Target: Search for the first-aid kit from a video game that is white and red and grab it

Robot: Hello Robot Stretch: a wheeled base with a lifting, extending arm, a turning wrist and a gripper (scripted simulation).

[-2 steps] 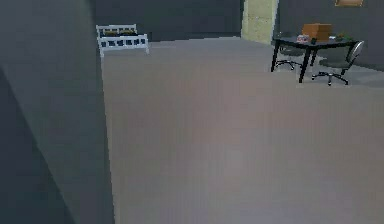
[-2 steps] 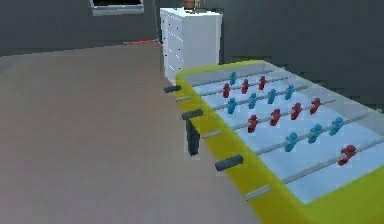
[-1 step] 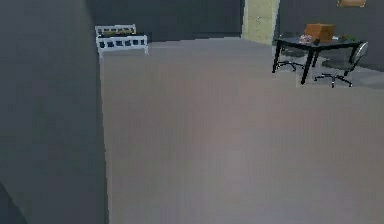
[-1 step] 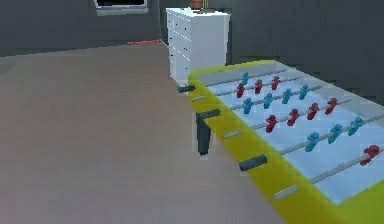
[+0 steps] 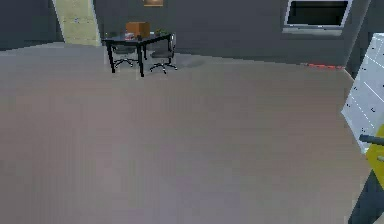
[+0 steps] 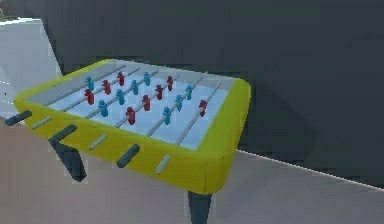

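gripper: state can't be told from these views, nor anything about a hold. nearest on the arm side: foosball table (image 6: 140, 105), yellow frame, pale playfield, rows of red and blue figures on rods, grey handles (image 6: 62, 133) sticking out along the near edge, dark legs below. it stands against a dark wall (image 6: 300, 70), just beside a white cabinet (image 6: 25, 60) at the arm side view's left. in the forward view the same yellow corner and the white drawer fronts (image 5: 365, 95) crowd the right edge. the rest of the floor (image 5: 170, 140) ahead is open grey-brown, running to the far wall. far left: black desk (image 5: 138, 42) with a brown box (image 5: 134, 31) on top and two dark office chairs (image 5: 122, 58) drawn up to it, one at each side. pale yellow door (image 5: 78, 22) left of the desk. framed screen or window (image 5: 317, 13) high on the far wall to the right. below it, on the floor at the wall's foot, a low reddish strip (image 5: 322, 67). it is too small to make out, possibly the first-aid kit, but i can't tell.
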